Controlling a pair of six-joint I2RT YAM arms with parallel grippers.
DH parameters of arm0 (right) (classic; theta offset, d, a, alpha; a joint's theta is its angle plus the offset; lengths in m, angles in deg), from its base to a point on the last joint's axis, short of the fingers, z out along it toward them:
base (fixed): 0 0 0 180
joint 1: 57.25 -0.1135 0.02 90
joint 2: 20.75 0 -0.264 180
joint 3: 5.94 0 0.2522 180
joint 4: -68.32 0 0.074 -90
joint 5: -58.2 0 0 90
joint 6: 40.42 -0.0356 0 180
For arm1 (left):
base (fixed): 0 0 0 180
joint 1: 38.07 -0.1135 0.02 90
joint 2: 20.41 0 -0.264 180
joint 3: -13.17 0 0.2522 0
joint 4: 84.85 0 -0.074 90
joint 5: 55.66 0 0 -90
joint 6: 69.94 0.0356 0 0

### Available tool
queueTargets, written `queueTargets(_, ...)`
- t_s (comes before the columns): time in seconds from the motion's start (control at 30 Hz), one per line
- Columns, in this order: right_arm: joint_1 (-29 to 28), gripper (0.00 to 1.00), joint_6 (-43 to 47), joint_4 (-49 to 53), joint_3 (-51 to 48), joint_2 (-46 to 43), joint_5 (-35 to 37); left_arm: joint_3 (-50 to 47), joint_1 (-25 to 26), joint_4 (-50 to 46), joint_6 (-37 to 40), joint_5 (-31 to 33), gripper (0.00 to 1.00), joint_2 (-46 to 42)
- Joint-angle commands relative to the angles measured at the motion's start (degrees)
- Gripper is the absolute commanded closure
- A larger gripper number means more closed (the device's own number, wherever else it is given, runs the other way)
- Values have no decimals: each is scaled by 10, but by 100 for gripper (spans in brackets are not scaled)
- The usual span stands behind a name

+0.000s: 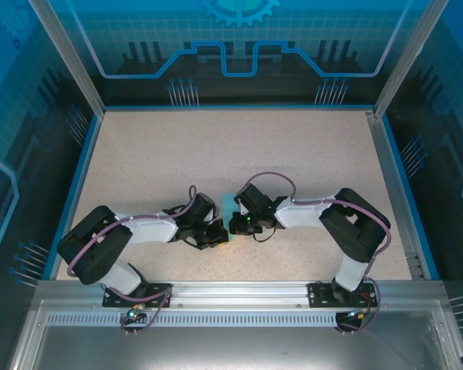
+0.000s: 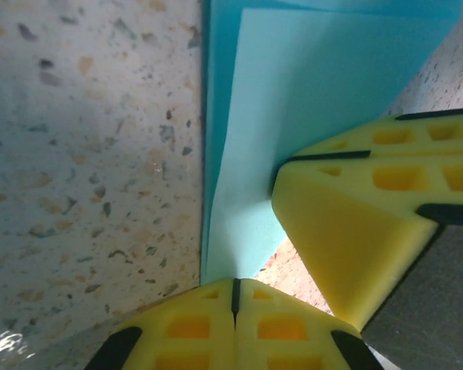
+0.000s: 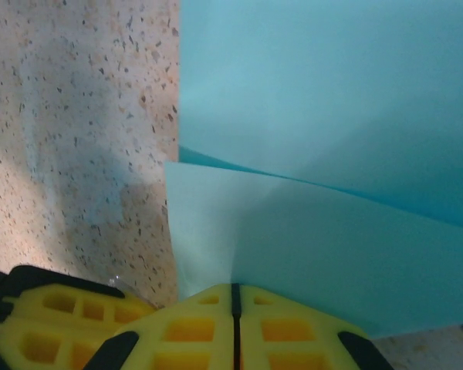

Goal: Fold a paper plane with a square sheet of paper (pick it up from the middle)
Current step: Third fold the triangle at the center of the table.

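left gripper, yellow jaws pressed together, pinches a narrow end of the light cyan sheet of paper. the right gripper, jaws likewise closed, nips the same sheet just beside it, the two sets of fingers nearly touching. the paper is plain and unmarked, folded over on itself in layers with straight, sharp edges. it sits between the two arms at the middle of the speckled table, towards its near edge.

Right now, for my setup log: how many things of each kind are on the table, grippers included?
Sheet of paper: 1
Grippers: 2 (left gripper, right gripper)
Total: 3
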Motion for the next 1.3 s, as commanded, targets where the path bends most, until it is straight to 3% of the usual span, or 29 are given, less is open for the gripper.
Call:
queueTargets(0.0,2,93,-21,30,7,20,14,-25,6,-117,18,28,100,11)
queueTargets(0.37,21,93,-40,81,5,31,43,-19,6,-164,78,-11,100,-11)
queueTargets(0.8,20,93,-49,79,2,31,42,29,6,-117,60,-3,100,-76)
queueTargets(1.27,21,93,-54,41,-10,34,18,30,6,-50,41,-7,100,6)
